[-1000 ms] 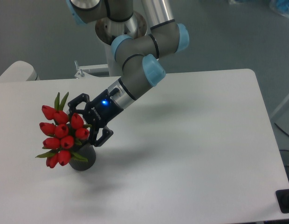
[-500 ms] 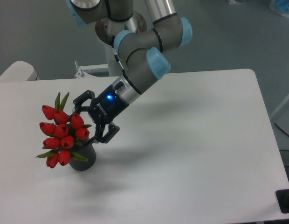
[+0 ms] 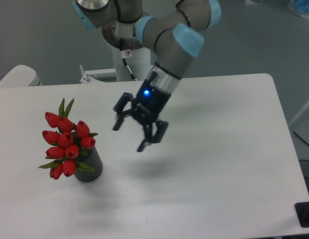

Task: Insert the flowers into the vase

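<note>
The flowers [image 3: 66,143], a tight bunch of red tulip buds with green leaves, stand in the vase [image 3: 89,167], a small dark cylinder at the left of the white table. The bunch leans to the left and hides the vase's mouth. My gripper [image 3: 129,135] is open and empty. It hangs above the table, to the right of the flowers and clear of them, with its fingers pointing down and to the left.
The white table [image 3: 219,164] has its right edge near the frame's right side. The arm's base column [image 3: 129,55] stands behind the table's far edge. A black object [image 3: 306,214] sits at the lower right corner.
My gripper has let go of the flowers and drawn away up and to the right. The flowers stay in the vase, unmoved.
</note>
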Robot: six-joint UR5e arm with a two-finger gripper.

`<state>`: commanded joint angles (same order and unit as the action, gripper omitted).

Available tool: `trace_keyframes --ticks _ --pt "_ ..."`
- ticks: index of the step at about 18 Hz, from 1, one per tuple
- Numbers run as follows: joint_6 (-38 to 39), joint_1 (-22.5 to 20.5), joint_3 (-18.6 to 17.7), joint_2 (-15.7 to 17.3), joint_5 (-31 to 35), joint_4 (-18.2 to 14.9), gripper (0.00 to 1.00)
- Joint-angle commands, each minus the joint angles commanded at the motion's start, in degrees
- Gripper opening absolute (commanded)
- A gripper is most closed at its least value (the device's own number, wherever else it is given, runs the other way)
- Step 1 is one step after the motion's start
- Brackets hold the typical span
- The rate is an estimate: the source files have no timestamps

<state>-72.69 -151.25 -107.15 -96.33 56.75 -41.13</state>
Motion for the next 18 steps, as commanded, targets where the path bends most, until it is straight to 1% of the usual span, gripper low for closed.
trace_keyframes --ticks 5,8,10,12,13,16,18 --pt "0.0 -0.27 5.19 -0.61 8.89 -0.79 1.0" --pt "0.0 -0.1 9.4 -1.58 9.43 -4.47 1.0" --pt "-0.09 -0.01 12.21 -2.63 9.43 -6.14 1.0" --pt "-0.7 -0.01 15.11 -3.25 9.52 -8.77 1.0" --pt "-2.62 -0.01 16.61 -3.86 10.39 -10.7 1.0" --pt "-8.69 0.43 20.91 -5.09 16.53 -16.86 1.0" --pt "-9.05 0.52 24.34 -6.67 16.9 -19.68 1.0"
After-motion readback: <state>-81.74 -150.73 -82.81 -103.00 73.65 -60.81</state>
